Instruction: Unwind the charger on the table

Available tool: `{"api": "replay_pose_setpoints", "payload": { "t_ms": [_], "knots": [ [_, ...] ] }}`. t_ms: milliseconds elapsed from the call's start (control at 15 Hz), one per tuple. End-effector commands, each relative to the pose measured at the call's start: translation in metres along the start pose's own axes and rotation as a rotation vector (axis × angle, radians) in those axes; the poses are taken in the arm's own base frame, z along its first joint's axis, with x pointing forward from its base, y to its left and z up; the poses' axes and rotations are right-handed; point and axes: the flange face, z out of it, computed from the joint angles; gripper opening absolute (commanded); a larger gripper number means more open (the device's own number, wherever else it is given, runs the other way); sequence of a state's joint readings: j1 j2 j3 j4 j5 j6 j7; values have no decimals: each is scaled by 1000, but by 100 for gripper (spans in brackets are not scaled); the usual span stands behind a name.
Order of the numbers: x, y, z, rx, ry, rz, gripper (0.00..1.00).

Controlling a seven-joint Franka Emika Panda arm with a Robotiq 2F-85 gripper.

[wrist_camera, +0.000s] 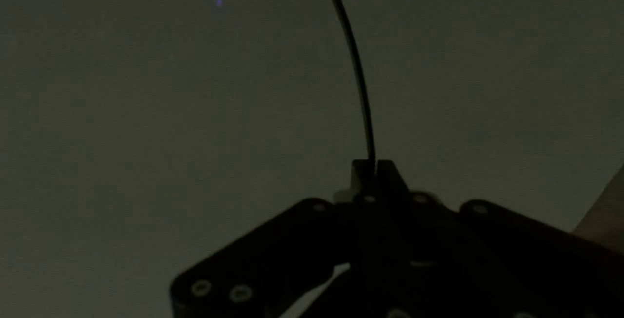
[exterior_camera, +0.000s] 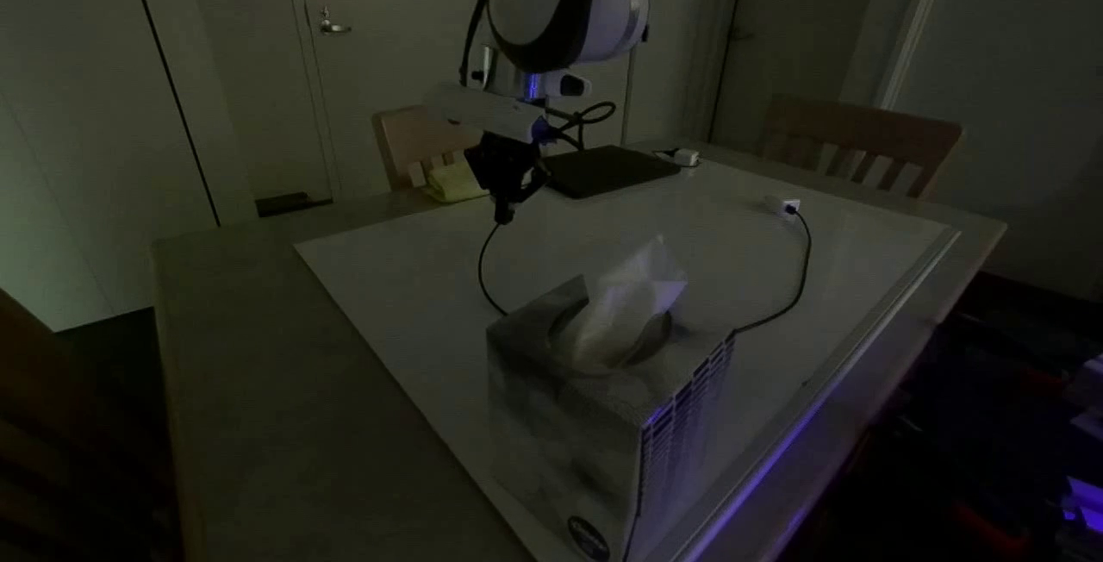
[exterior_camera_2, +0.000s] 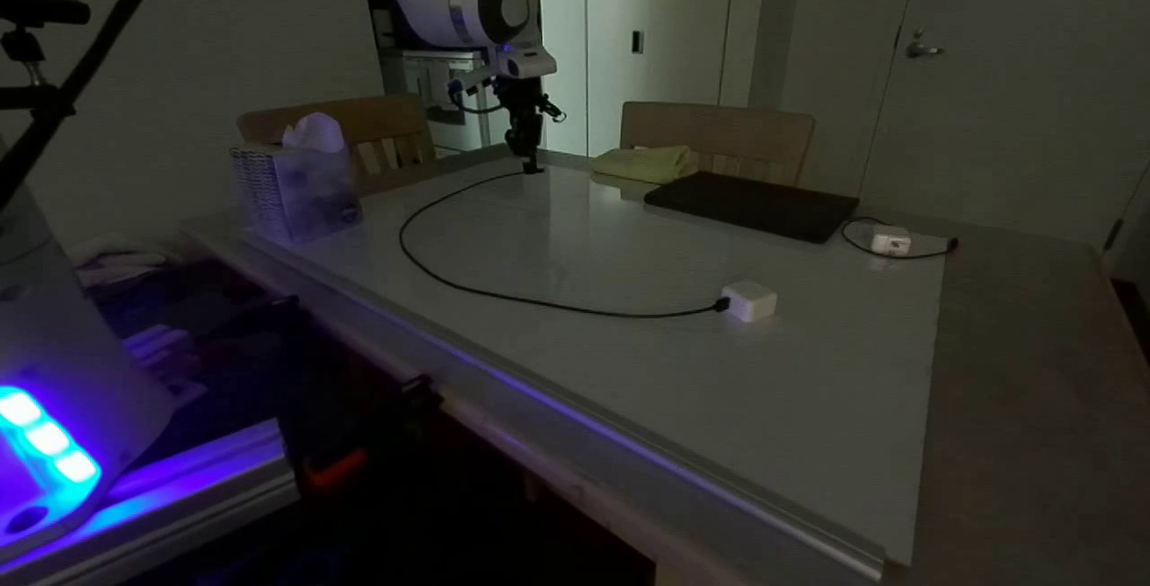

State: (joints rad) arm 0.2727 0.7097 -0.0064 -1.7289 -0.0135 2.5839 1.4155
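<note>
“On the table, where to look for the charger?”

“Right across the white top, in both exterior views. Start at the plug block, resting on the surface, and follow the black cable round one broad, open curve to the gripper.”

“Passing behind anything on the way?”

“Yes: in an exterior view, slips out of sight behind the tissue box and shows again on both sides of it.”

“And as for the fingers?”

“Drawn together, with the black cable pinched between the tips. In the wrist view, runs from there to the top edge in a gentle bend.”

“Touching the white top down there?”

“Cannot tell. Looks low, either on it or close above.”

“And round about?”

“See a yellow cloth near a flat black pad. Just beside the pad, at the end away from the cloth, find a second white block, corded in black. Along the edges of the table, note wooden chairs.”
</note>
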Motion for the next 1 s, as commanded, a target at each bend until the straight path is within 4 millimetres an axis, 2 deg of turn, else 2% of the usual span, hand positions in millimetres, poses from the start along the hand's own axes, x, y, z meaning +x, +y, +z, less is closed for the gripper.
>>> {"api": "replay_pose_setpoints", "payload": {
  "t_ms": [0, 133, 200, 267, 600, 933],
  "knots": [
    [1, 0, 1, -1, 0, -3, 6],
    [5, 1, 3, -4, 1, -6, 6],
    [2, -5, 2, 9, -4, -86, 1],
    [-1, -9, 0, 20, -4, -147, 1],
    [-26, -41, -15, 39, -38, -430, 1],
    [-56, -71, -10, 43, -101, -712, 1]
  ]
}}
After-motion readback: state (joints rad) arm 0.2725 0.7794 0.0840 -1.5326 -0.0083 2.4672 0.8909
